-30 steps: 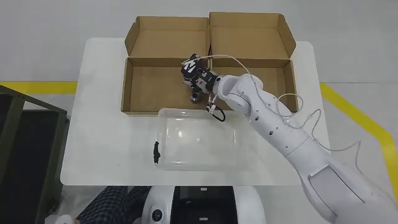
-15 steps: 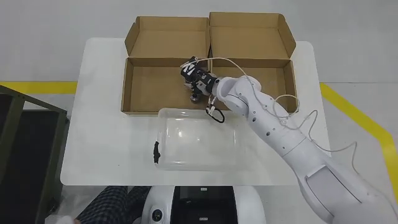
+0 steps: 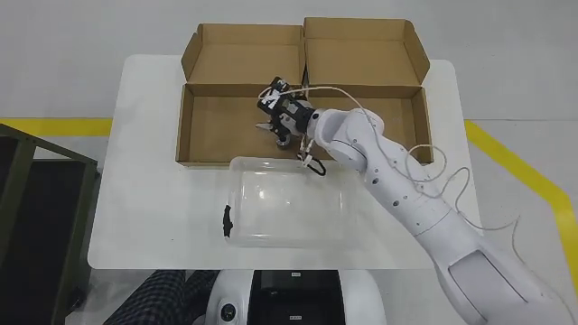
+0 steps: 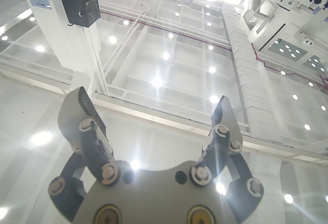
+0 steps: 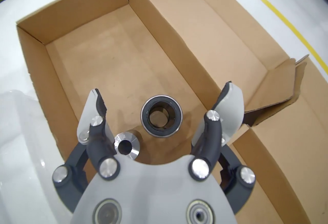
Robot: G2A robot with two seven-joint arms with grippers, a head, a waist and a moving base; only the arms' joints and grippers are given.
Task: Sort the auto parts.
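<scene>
**Two parts in the left box, right claw open above them**

The bearing (image 5: 161, 116) lies flat on the floor of the left box (image 5: 77, 12). It is straight below the right claw (image 5: 164, 93) and between its fingers, touched by neither. A bushing (image 5: 127, 147) stands just beside the bearing, close under one finger's root. Whether the two parts touch, I cannot tell.

The right claw is released, its fingers spread wide and holding nothing. It hangs over the end of the left box that adjoins the right box (image 3: 420, 126). Behind the claw, toward the robot and outside the box, a clear bin (image 3: 271, 167) sits on the table (image 3: 135, 144). The left claw (image 4: 151, 96) is well apart from all this. It points up at the ceiling, also released and bare.

As I judge it, the sorting is under way. Two parts look delivered to the left box, and the bearing needs nothing more from this claw. The arm hides part of the right box, so its share is uncertain. The bin's walls are too hard to read for any parts that may be waiting there. If any remain, fetching one is probably the next job.
</scene>
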